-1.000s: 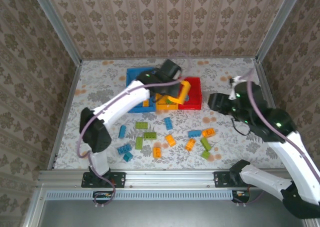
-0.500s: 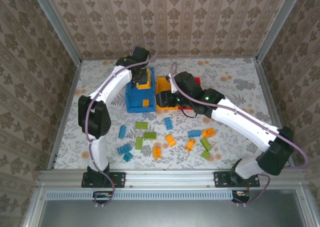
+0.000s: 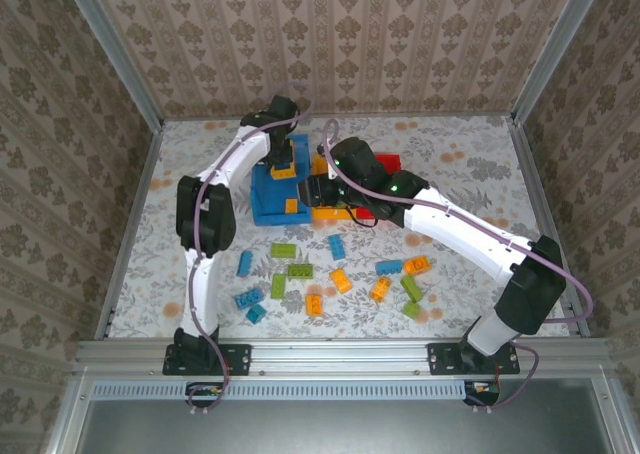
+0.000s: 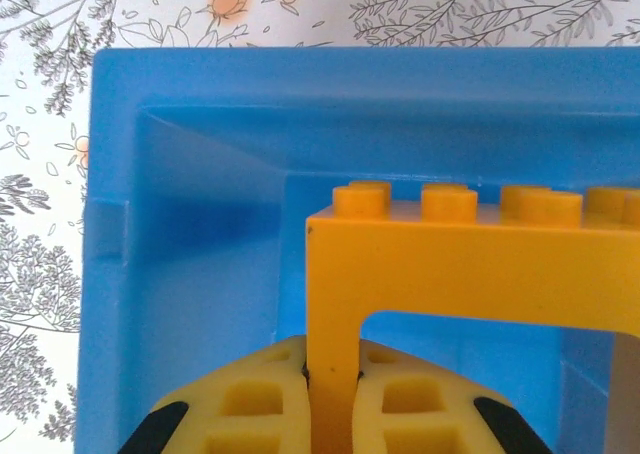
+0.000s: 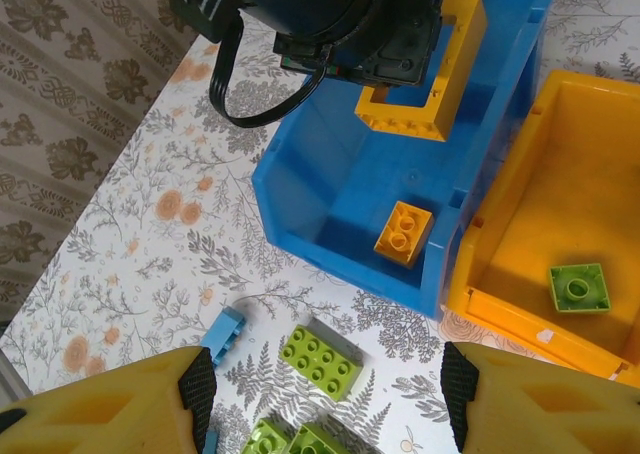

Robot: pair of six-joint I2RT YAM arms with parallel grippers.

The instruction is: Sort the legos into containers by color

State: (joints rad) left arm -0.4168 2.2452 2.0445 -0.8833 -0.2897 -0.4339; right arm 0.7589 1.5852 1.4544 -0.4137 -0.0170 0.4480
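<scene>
My left gripper (image 4: 333, 379) is shut on one leg of the square yellow frame piece (image 4: 470, 264) and holds it upright over the blue bin (image 4: 190, 224). From above, that gripper (image 3: 283, 162) hangs over the blue bin (image 3: 262, 202), which holds one orange brick (image 3: 291, 206). My right gripper (image 5: 328, 392) stands open and holds nothing, above the edge between the blue and yellow bins. The yellow bin (image 5: 500, 254) holds a green brick (image 5: 579, 287). The red bin (image 3: 392, 161) is partly hidden behind my right arm.
Several loose legos lie in front of the bins: green (image 3: 283, 250), blue (image 3: 336, 246), orange (image 3: 341, 280), orange (image 3: 417, 265), green (image 3: 411, 288), blue (image 3: 249, 297). In the right wrist view, a light blue brick (image 5: 225, 334) shows beside my right gripper's left finger. Walls close off the table's sides and back.
The left gripper has carried the yellow frame from over the yellow bin leftward to the blue bin. The right arm has swung in from the right over the bins.
</scene>
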